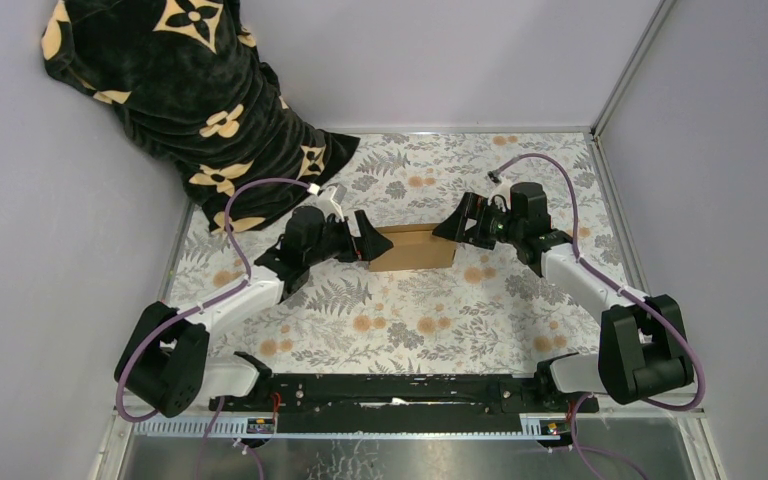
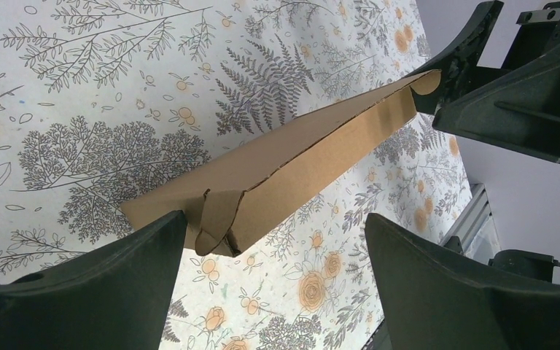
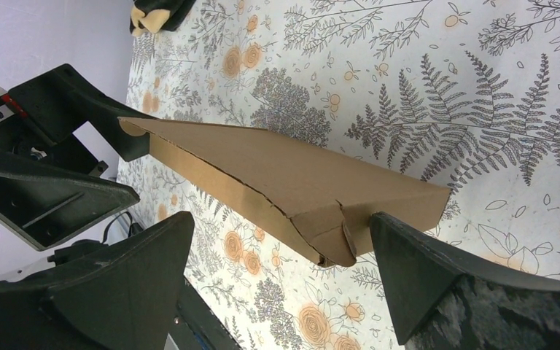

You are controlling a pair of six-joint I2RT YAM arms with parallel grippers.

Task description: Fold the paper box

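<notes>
Your paper box (image 1: pixel 412 248) runs lengthwise between left hand (image 1: pixel 365 240) and right hand (image 1: pixel 452 228) — both open but holding it up, one at each end.

1 brown box (image 1: pixel 413 247). 2 robot arms: left arm (image 1: pixel 245 293) & right arm (image 1: pixel 575 268). 2 grippers: left gripper (image 1: pixel 364 240), right gripper (image 1: pixel 450 228), 2 fingers (image 2: pixel 474 292) each. 1 black blanket (image 1: pixel 180 90) w/ flowers. 1 table (image 1: pixel 410 330). 2 purple cables (image 1: pixel 240 200).

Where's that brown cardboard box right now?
In the top view the paper box is held up mid-table above the floral cloth, between the left hand and right hand.
</notes>
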